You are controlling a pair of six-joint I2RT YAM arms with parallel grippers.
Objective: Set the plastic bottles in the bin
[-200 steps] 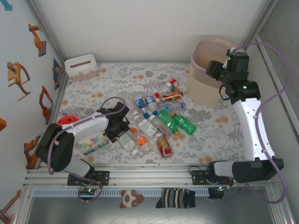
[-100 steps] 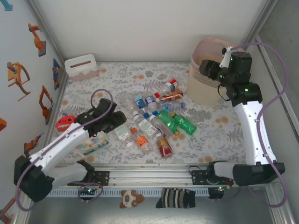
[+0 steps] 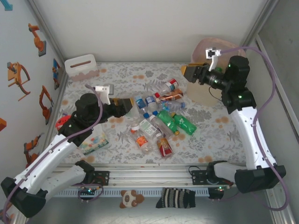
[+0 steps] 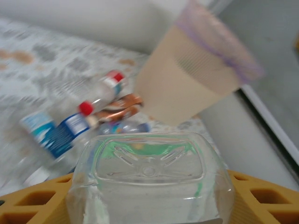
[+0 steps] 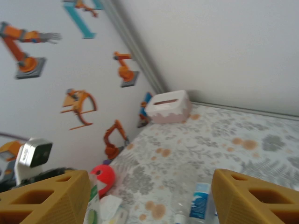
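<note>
On the left wall we see orange robot-arm stickers (image 3: 18, 77), and below them, at the far left corner of the flowered table (image 3: 121, 74), a small white box (image 3: 81, 66) with a slot in its top. Nearer us a red toy (image 3: 63, 122) lies by the wall, a flat clear packet (image 3: 93, 142) of coloured dots just beside it. To their right the left gripper (image 3: 126, 104) is raised off the table and clenched on a clear plastic bottle (image 4: 149, 182); in the left wrist view we face the bottle's squarish base, pinched between the yellow fingers (image 4: 32, 203). That blurred view also shows red-capped bottles (image 4: 105, 88) lying between the held bottle and the bin (image 4: 187, 88). At mid-table the rest of the plastic bottles (image 3: 154, 119) lie in a loose heap, on their sides and touching: clear ones with blue labels, two green bottles (image 3: 184, 123) side by side, a red-labelled bottle (image 3: 164, 147) at the heap's near edge. Farther right the right gripper (image 3: 190, 73) hangs in the air before the bin's left side, pointing left across the table; its fingers (image 5: 247, 198) stand wide apart with nothing between them. The bin (image 3: 208, 95), beige-pink with a pinkish liner over its rim, stands upright at the far right corner, near the heap. Below the table's near rail a small plush toy (image 3: 131, 198) and a striped sock (image 3: 175, 198) lie side by side.
</note>
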